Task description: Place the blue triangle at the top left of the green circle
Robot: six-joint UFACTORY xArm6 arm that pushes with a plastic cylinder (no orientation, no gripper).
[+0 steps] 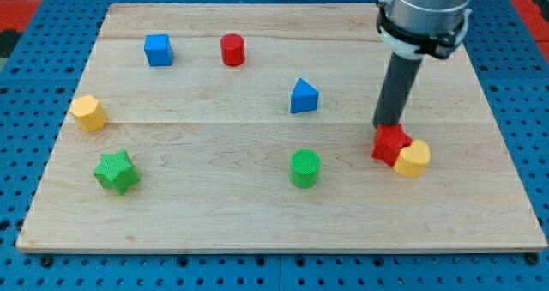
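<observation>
Upright, my tip [387, 125] touches red star [390, 143].

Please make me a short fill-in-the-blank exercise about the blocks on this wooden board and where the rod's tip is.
1. My tip touches the top of the red ____-shaped block.
2. The blue triangular block lies toward the view's ____ from the green round block.
3. The yellow block at the view's right touches the ____ star block.
4. The green star-shaped block lies below the yellow ____ block.

Missing words: star; top; red; hexagonal
</observation>
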